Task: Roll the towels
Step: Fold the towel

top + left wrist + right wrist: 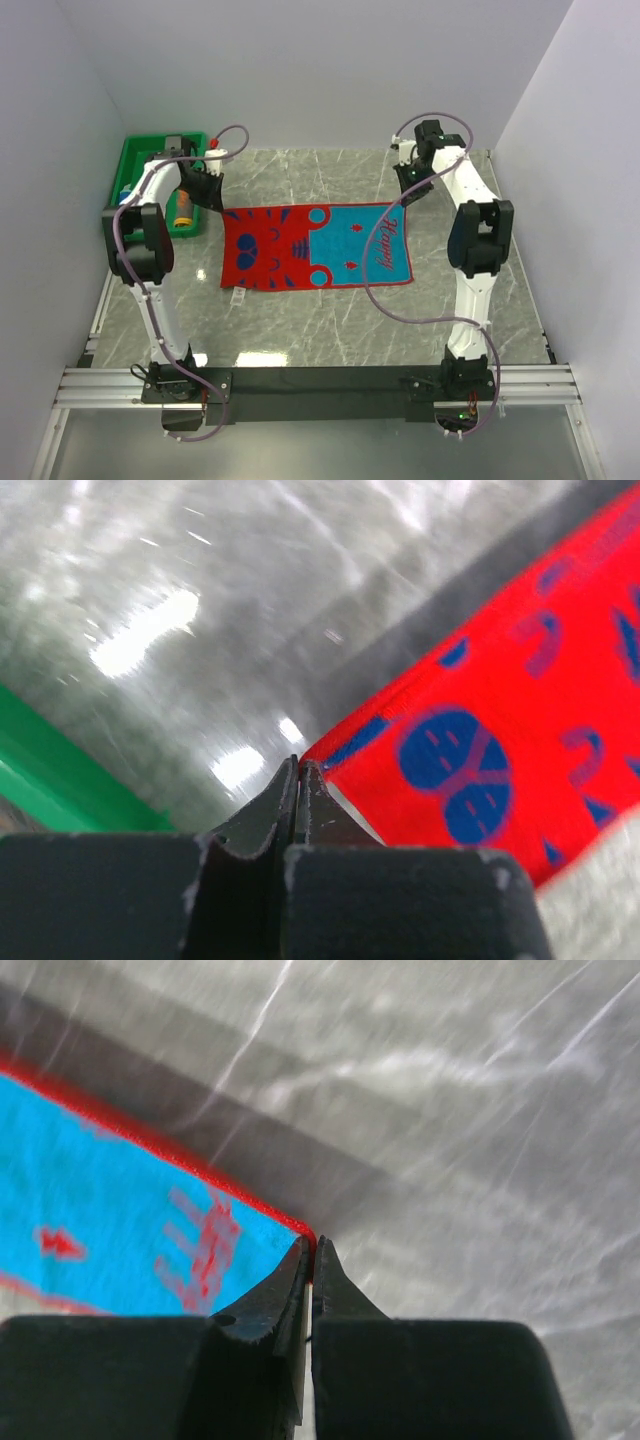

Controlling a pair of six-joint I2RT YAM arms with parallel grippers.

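Observation:
A red-and-blue patterned towel (315, 245) lies spread across the middle of the grey marble table, red half on the left, blue half on the right. My left gripper (212, 196) is shut on its far left corner; the left wrist view shows the red cloth (480, 740) running out from my pinched gripper (299, 765). My right gripper (408, 195) is shut on the far right corner; the right wrist view shows the blue cloth with red hem (130, 1220) caught in my closed gripper (312, 1245). The orange, blue and pale pink towels are out of view as flat cloths.
A green plastic tray (140, 165) stands at the far left with a few small items in it, one orange (183, 208). White walls close in the table on three sides. The black rail (320, 385) holds the arm bases at the near edge.

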